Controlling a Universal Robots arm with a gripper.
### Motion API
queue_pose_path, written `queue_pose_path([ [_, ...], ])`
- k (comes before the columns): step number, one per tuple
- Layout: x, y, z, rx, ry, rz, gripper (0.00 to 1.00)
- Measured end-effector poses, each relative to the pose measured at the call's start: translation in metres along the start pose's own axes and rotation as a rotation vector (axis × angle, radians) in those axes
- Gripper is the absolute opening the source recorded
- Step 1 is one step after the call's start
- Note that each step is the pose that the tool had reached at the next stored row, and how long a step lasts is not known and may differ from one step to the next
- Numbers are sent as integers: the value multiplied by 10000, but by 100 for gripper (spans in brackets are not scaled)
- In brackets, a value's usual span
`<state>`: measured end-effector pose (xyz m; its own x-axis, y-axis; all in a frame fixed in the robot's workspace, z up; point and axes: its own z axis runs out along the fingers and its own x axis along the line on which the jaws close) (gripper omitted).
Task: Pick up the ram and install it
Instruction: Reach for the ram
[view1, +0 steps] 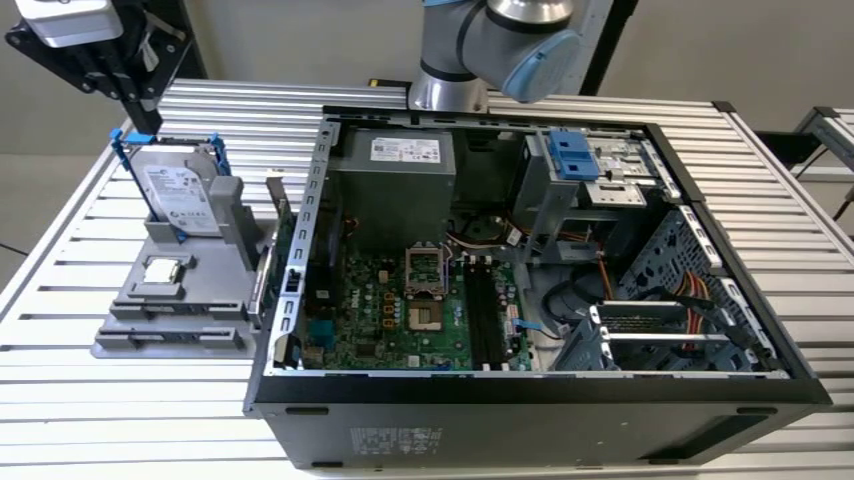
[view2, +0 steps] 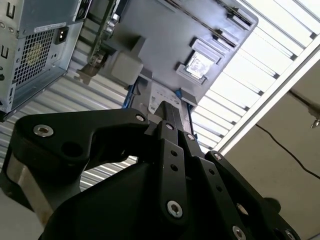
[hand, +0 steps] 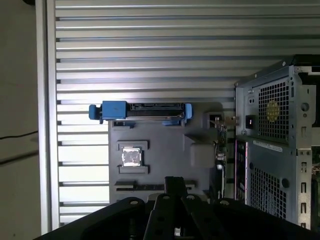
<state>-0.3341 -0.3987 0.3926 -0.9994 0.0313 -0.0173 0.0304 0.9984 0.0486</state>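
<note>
From my remote station, starting at the exterior view's left, I see the gripper hanging over the far left corner of the slatted metal table. Its black fingers are pressed together with nothing between them, and the tips are just above the upper edge of the hard drive. Both wrist views show the same clenched, empty fingertips. The hard drive stands upright in its blue frame at the back of a grey holder. In front of it a small square silver chip lies flat in a recess. Along the holder's edge nearest the computer, a thin pale green strip standing on its edge looks to me like an expansion card. It is well apart from the gripper and just beside the wall of the open computer case, though I cannot make out its details. Further right, inside the case, the long black memory slots on the green motherboard hold no stick. The arm's base rises behind the case.
</note>
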Motion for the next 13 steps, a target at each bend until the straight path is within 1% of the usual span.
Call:
queue_pose_path([
  [8, 50, -2, -1, 0, 0, -14, 0],
  [13, 55, -2, -1, 0, 0, -16, 0],
])
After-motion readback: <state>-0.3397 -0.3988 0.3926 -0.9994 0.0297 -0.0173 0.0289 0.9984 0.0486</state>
